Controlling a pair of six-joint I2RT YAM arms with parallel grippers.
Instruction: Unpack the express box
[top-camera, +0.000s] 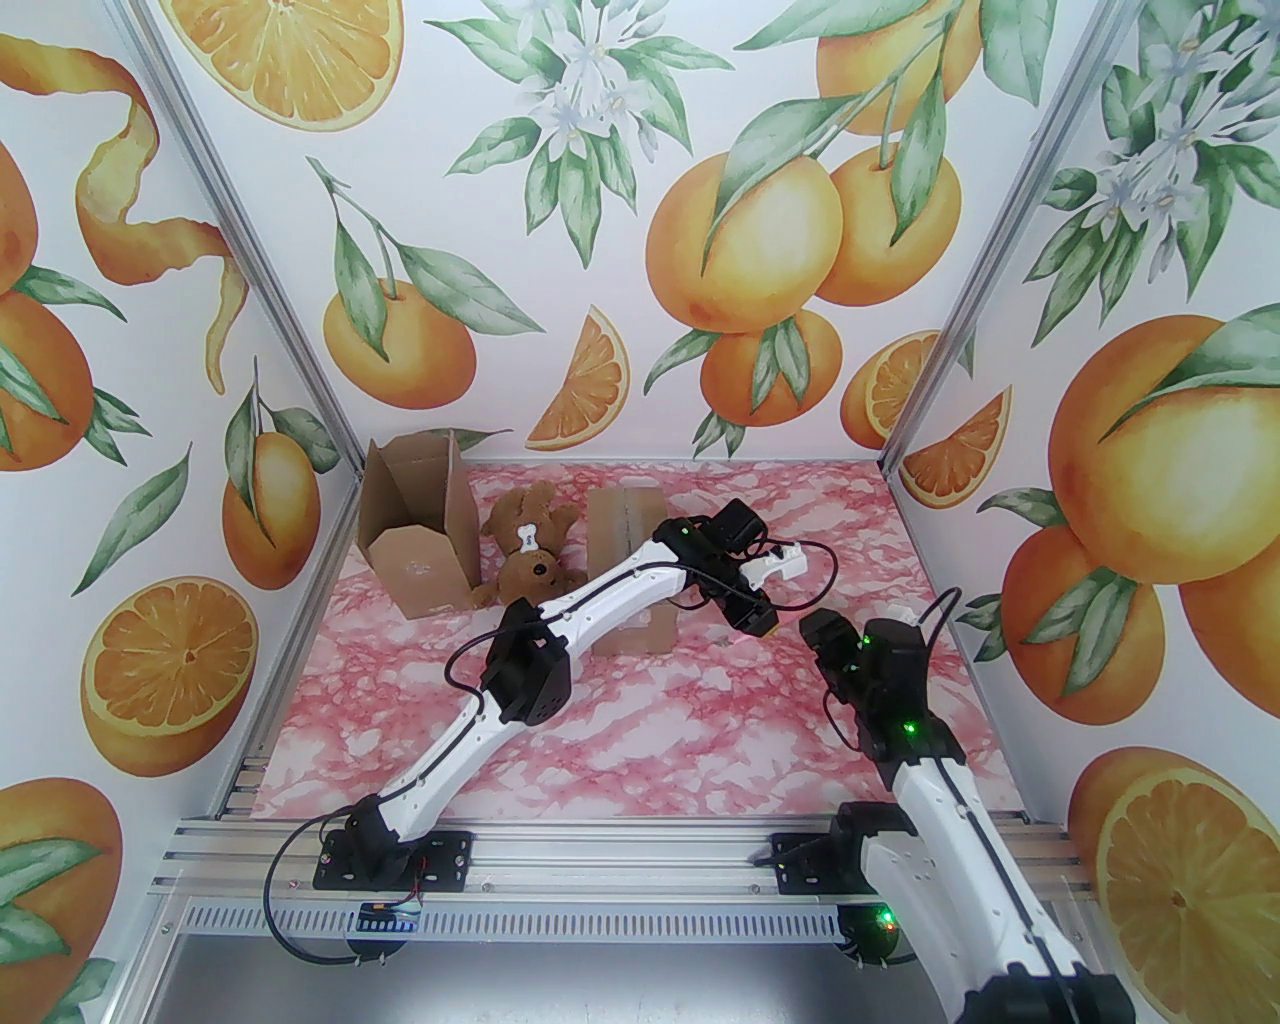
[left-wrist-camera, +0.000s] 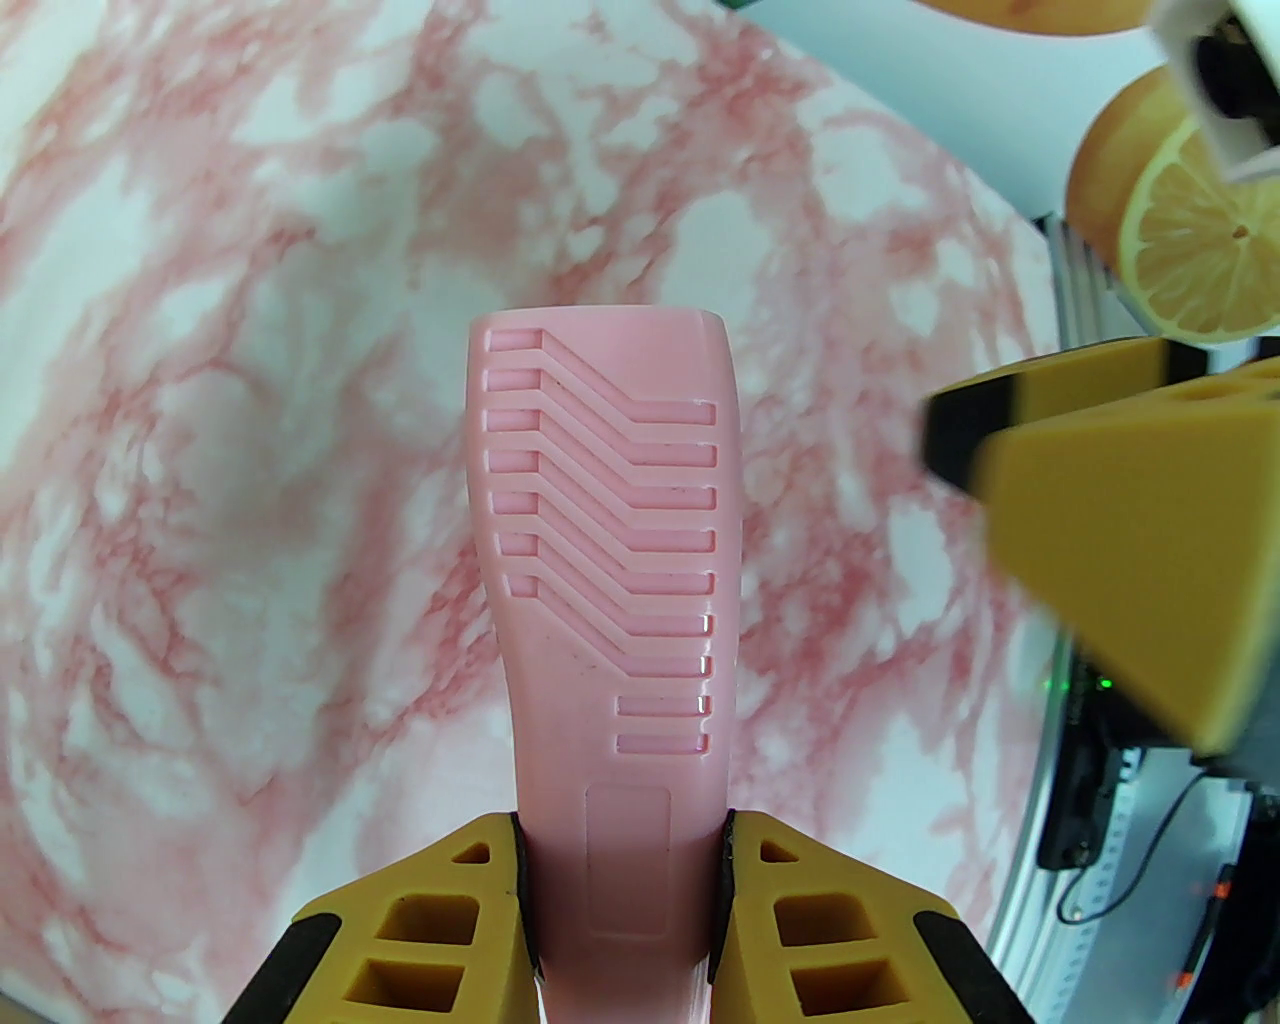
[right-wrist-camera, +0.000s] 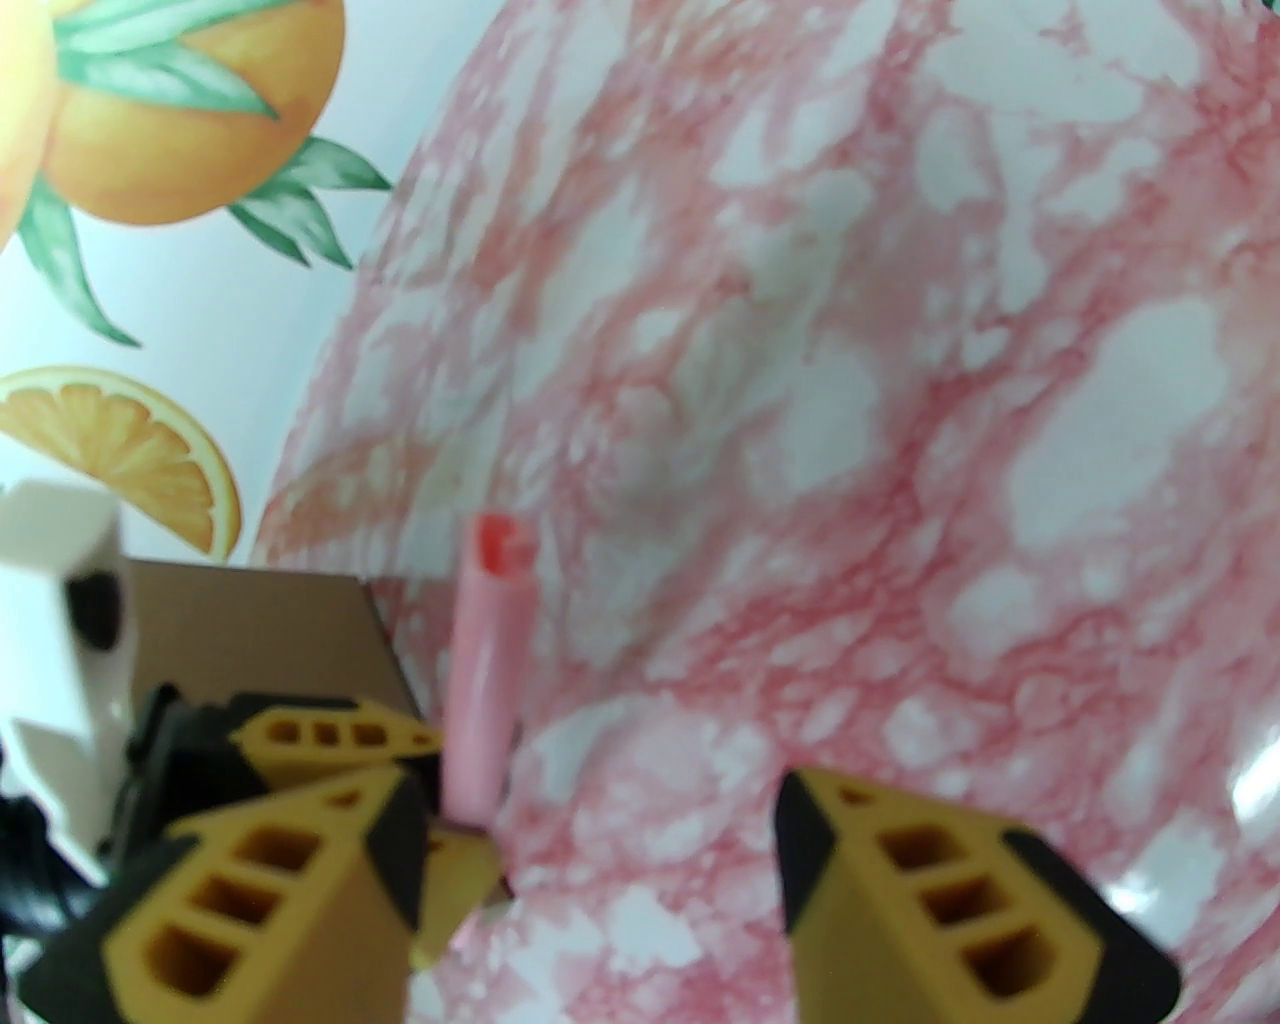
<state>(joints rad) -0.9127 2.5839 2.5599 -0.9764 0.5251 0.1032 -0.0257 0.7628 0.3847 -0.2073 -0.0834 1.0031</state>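
The left end effector sits closest to the lens, its yellow fingers clamped on the narrow end of a pink tool with a ribbed handle that juts out over the bench. I cannot tell whether a blade is out. From above, this arm reaches across a closed cardboard box lying mid-bench. Off to the left stand an open box and a teddy bear beside it. The right end effector hovers just beside the tool with its jaws apart and nothing between them.

This looks like the tool-handling step before the closed box is cut open, possibly a hand-over from left to right. If so, the next move calls for the right jaws to line up around the free ribbed end and close firmly before the left lets go, then carry the tool back to the box's taped seam
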